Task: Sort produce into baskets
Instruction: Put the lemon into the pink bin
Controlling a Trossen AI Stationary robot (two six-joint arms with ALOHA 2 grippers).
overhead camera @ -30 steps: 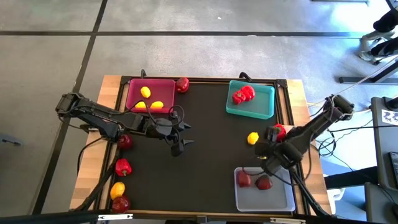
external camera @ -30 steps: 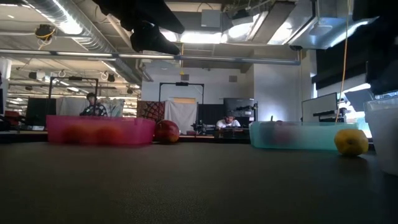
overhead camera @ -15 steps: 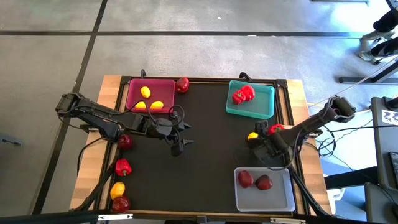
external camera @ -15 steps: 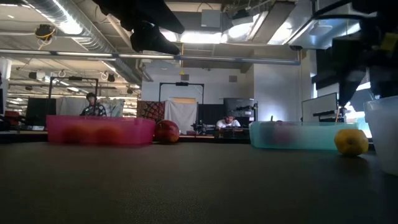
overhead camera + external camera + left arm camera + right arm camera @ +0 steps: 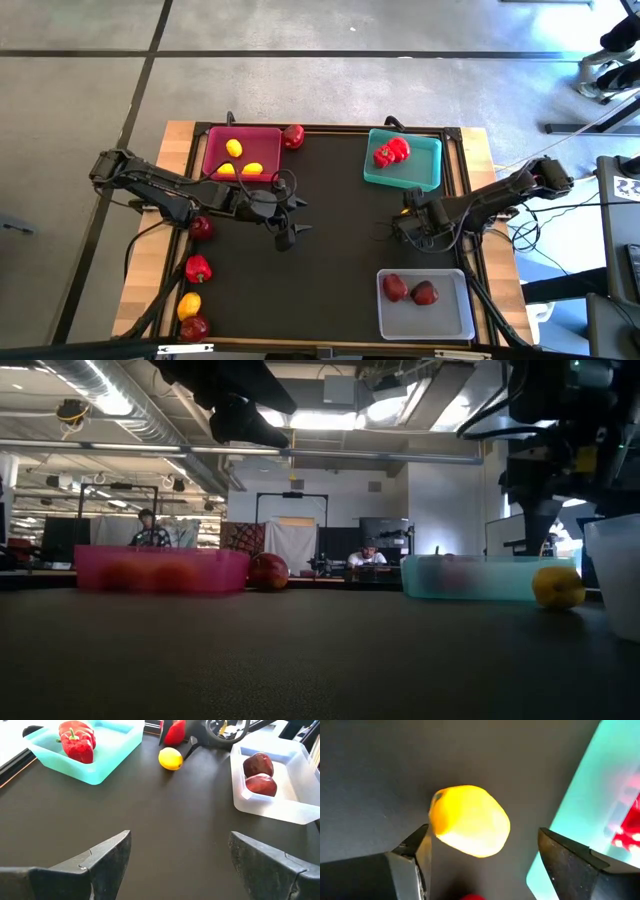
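A yellow lemon [image 5: 470, 820] lies on the black mat near the teal basket [image 5: 425, 165], which holds two red peppers [image 5: 391, 151]. My right gripper [image 5: 482, 835] hangs open above the lemon, pointing steeply down, one finger on each side of it. In the high view it hides the lemon. The clear basket [image 5: 460, 320] holds two dark red apples [image 5: 408, 290]. The pink basket [image 5: 215, 150] holds lemons [image 5: 240, 165]. My left gripper [image 5: 297, 218] waits open over the mat's middle left, holding nothing. My right gripper has one finger [image 5: 417, 852] close against the lemon's side [image 5: 436, 822]; I cannot tell whether it touches. The other finger [image 5: 565, 860] stands clear of it. The lemon rests on the mat.
A red pepper [image 5: 447, 208] lies just right of the right gripper. An apple [image 5: 293, 136] sits by the pink basket's far corner. On the left wooden strip lie an apple [image 5: 201, 227], a pepper [image 5: 198, 268], a lemon [image 5: 188, 305] and another apple [image 5: 194, 327].
My right gripper has gone from the clear basket's far edge toward the table's far left, down over the lemon, rolling as it went. It has stayed open.
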